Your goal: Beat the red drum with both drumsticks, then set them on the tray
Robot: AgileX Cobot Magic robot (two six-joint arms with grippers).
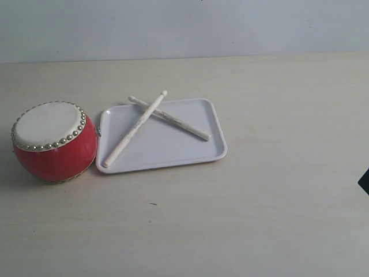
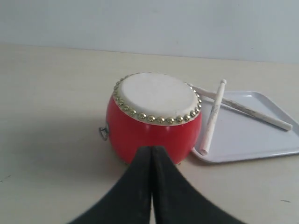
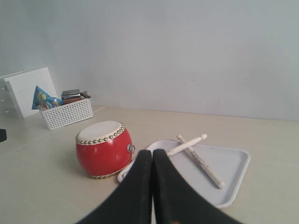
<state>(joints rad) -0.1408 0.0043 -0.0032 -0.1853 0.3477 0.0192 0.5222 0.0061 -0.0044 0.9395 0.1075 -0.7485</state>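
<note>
The red drum (image 1: 53, 140) (image 2: 154, 116) (image 3: 103, 148) stands upright on the table, its cream skin ringed with silver studs. Right beside it lies the white tray (image 1: 190, 151) (image 2: 261, 140) (image 3: 233, 170). Two off-white drumsticks lie crossed on the tray: one (image 1: 134, 130) (image 2: 212, 116) (image 3: 187, 145) with its ends over the rim, the other (image 1: 173, 120) (image 2: 254, 112) (image 3: 202, 163) across it. My left gripper (image 2: 152, 148) is shut and empty, well short of the drum's near side. My right gripper (image 3: 153, 152) is shut and empty, short of the tray. Neither gripper shows in the exterior view.
A white slotted basket (image 3: 65, 113) with a blue packet and dark items, and a white box (image 3: 23, 88) behind it, stand far off by the wall past the drum. A dark shape (image 1: 364, 180) pokes in at the exterior view's right edge.
</note>
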